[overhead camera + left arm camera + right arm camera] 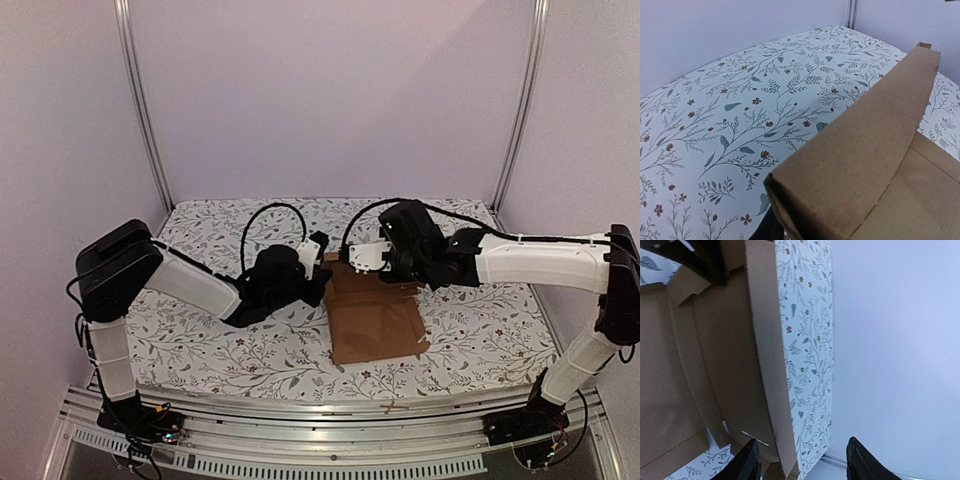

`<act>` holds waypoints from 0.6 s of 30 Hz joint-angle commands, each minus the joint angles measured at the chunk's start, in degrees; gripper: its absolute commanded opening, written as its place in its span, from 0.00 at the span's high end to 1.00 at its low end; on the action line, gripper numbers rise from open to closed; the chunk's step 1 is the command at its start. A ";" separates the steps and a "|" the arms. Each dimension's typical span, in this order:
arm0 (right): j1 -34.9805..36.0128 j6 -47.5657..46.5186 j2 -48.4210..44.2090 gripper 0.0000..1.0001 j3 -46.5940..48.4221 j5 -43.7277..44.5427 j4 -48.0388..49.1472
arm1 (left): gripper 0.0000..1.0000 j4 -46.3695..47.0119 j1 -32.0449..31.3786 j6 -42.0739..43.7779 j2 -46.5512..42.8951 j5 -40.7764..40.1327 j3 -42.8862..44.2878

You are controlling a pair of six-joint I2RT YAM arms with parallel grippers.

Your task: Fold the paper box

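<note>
Worktop [200,340] w/ floral cover carries the paper box [372,322] roughly mid-way, btwn the two arms. It lies opened out, base flat, not yet closed up. Left arm [195,280] reaches to its far left corner, right arm [540,262] to its far edge.

In the left wrist view the side wall [855,150] stands up off the base, folded over at the top, right under the camera. Left jaws are hidden beneath that fold, so you can't tell if they're clamped on it or only near it. Right jaws are released: fingers [747,465] spread wide, nothing btwn them, just beside the far strip [767,355].

Step in hand looks like: stand the left wall, then bring up the far one. To do it well:
- Confirm the left grip before moving anything.
- Lift along the crease, not sideways, or the base will prob. slide on the cloth.
- Take the far strip near the corner, square to its edge.
- Thin card will likely buckle if pinched mid-panel, so go easy.
</note>
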 commanded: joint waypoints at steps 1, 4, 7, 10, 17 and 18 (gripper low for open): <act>-3.53 16.85 0.35 0.41 16.95 -21.04 -44.40 | 0.79 -3.93 -0.76 2.28 1.11 1.64 3.33; -7.66 19.81 3.16 0.39 26.37 -34.04 -56.26 | 0.79 -4.97 -0.68 3.64 1.19 3.73 4.29; -11.93 20.30 6.15 0.39 32.60 -42.01 -61.92 | 0.78 -5.42 -0.46 4.87 1.36 6.11 4.55; -18.16 20.39 12.98 0.39 38.22 -49.33 -64.91 | 0.76 -5.41 -0.29 6.11 1.91 9.52 4.56; -20.84 18.07 22.82 0.37 42.55 -56.40 -70.30 | 0.76 -7.77 0.93 8.91 3.30 16.87 7.65; -20.83 18.05 23.17 0.37 42.19 -55.74 -69.60 | 0.76 -8.63 1.24 9.50 3.45 17.44 8.34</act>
